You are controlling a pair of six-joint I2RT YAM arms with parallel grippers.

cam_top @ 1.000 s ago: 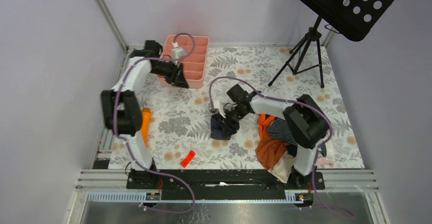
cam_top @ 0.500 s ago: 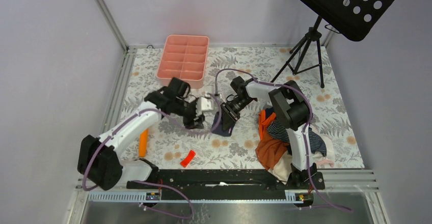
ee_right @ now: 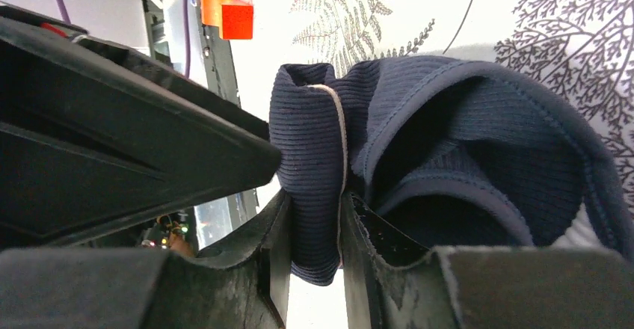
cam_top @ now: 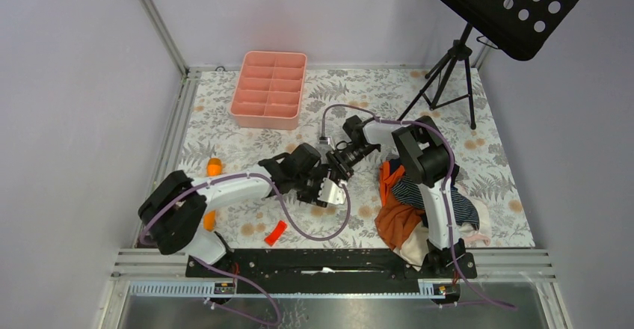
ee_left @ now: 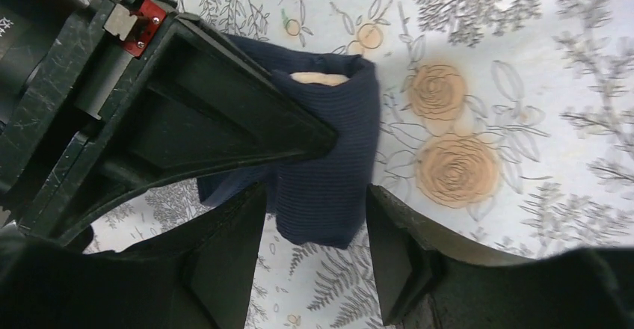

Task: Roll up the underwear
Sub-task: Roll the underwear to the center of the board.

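The underwear (ee_right: 318,164) is ribbed cloth (matt, soft-looking).

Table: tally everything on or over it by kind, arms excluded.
Pink divided tray: 1
Navy underwear: 1
Clothes pile: 1
Orange stick: 1
Red clip: 1
Tripod stand: 1
Total: 6
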